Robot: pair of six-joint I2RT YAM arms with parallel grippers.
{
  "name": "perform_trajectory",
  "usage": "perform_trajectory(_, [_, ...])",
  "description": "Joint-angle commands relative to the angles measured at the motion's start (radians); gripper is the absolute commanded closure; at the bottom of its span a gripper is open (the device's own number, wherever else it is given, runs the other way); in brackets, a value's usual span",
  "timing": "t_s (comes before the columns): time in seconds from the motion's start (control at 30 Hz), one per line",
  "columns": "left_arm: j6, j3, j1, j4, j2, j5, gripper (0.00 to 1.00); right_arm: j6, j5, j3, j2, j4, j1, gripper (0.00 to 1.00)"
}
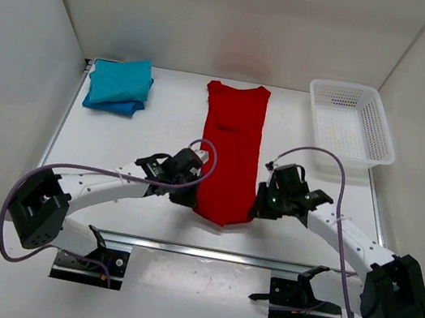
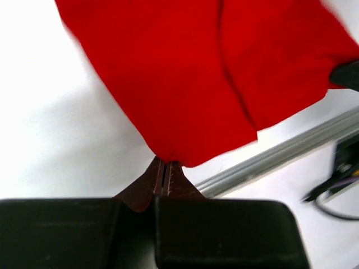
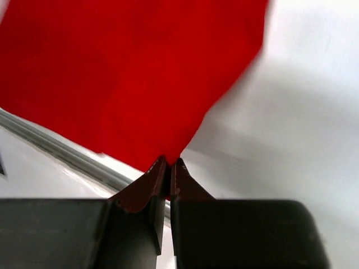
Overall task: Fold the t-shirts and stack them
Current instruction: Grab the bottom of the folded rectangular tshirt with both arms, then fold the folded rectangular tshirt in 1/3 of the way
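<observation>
The red t-shirt (image 1: 231, 150) lies folded into a long narrow strip down the middle of the table, collar end far, hem end near. My left gripper (image 1: 191, 198) is shut on the hem's left corner (image 2: 168, 154). My right gripper (image 1: 256, 208) is shut on the hem's right corner (image 3: 168, 151). The near end hangs lifted between the two grippers. A teal t-shirt (image 1: 121, 80) sits folded on top of a blue t-shirt (image 1: 115, 105) at the far left.
A white mesh basket (image 1: 351, 123) stands at the far right. A metal rail (image 1: 212, 253) runs along the near table edge below the hem. White walls close in the left, right and back sides.
</observation>
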Motion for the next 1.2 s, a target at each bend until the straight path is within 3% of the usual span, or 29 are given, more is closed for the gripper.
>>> perform_trajectory(0.0, [0.021,0.108,0.061,0.002,0.03,0.014,1.0,-0.093,0.023,0.164,0.066,0.006,-0.054,1.0])
perform_trajectory(0.37, [0.066,0.456,0.269,0.103,0.344,-0.005,1.0,-0.207,-0.021,0.578,0.443,0.078,-0.263,1.0])
perform_trajectory(0.67, [0.098,0.721,0.365,0.064,0.573,-0.003,1.0,-0.247,-0.069,0.898,0.745,0.057,-0.313,1.0])
perform_trajectory(1.17, [0.121,0.876,0.405,0.132,0.748,0.008,1.0,-0.227,-0.072,1.052,0.9,0.085,-0.349,1.0])
